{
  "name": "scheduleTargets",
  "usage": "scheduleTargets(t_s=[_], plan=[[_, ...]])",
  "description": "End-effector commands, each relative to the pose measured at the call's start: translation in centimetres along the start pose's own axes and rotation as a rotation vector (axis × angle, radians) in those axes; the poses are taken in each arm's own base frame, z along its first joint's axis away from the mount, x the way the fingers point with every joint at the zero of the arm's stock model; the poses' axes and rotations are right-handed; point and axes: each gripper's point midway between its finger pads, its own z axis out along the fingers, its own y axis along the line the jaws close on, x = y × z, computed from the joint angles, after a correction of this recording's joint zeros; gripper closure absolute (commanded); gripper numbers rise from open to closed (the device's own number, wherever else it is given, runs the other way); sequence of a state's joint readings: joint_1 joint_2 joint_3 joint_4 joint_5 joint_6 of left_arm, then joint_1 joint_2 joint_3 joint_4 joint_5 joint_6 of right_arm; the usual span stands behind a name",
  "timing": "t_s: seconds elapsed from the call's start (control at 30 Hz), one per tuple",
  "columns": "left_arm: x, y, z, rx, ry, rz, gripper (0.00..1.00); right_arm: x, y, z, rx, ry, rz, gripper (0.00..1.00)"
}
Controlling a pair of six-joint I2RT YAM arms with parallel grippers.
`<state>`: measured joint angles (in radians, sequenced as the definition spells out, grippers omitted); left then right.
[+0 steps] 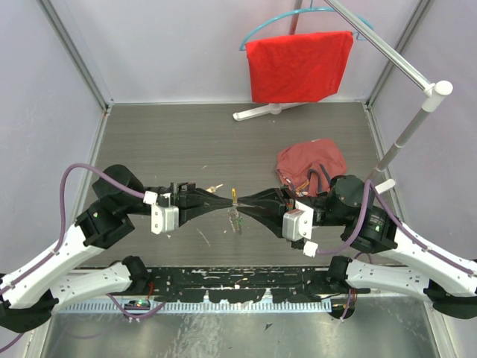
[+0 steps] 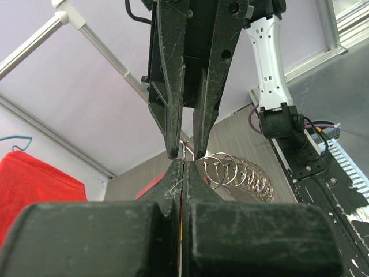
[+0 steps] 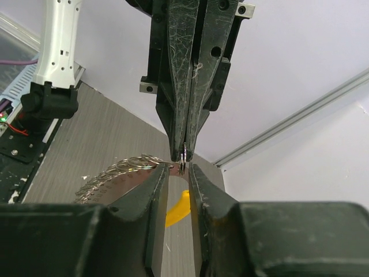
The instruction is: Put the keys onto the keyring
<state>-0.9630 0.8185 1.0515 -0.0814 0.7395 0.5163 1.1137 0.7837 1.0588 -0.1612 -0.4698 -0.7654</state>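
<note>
The keyring's grey chain of small rings [image 1: 237, 219] hangs between my two gripper tips above the table middle, its yellow curved section [image 1: 235, 195] just above. My left gripper [image 1: 226, 206] is shut on a thin ring of the keyring; in the left wrist view [image 2: 183, 163] a thin sliver shows between the closed fingers and the ring chain [image 2: 242, 173] trails to the right. My right gripper [image 1: 244, 203] faces it tip to tip, jaws apart [image 3: 179, 168] around the held ring. The chain [image 3: 112, 173] and yellow section [image 3: 179, 209] show below. A small gold key [image 1: 216, 187] lies by the left gripper. The green key is not clearly seen.
A crumpled red cloth [image 1: 309, 164] lies behind my right arm. A red cloth on a teal hanger [image 1: 298, 66] hangs at the back from a white stand [image 1: 406, 134]. Grey walls close in the table left, right and back.
</note>
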Motion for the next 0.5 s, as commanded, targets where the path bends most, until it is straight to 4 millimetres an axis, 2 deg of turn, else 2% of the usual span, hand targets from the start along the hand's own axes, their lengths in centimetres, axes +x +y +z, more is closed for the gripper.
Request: scheduleTargets(t_s=[0.0, 0.17, 0.33, 0.47], plan=[[-2.04, 0.75, -0.17, -0.011, -0.036, 0.04, 1.0, -2.35, -1.88, -0.17, 0.051, -0.061, -0.043, 0.76], [-1.79, 0.67, -0.15, -0.008, -0.028, 0.036, 1.0, -2.51, -1.96, -0.16, 0.054, -0.068, -0.044, 0.85], [-1.84, 0.64, -0.18, -0.007, -0.03, 0.038, 1.0, -2.35, -2.09, -0.16, 0.06, -0.06, -0.041, 0.99], [-1.97, 0.49, -0.09, 0.005, -0.036, 0.036, 1.0, -2.31, -2.17, -0.07, 0.067, -0.062, -0.039, 0.99]])
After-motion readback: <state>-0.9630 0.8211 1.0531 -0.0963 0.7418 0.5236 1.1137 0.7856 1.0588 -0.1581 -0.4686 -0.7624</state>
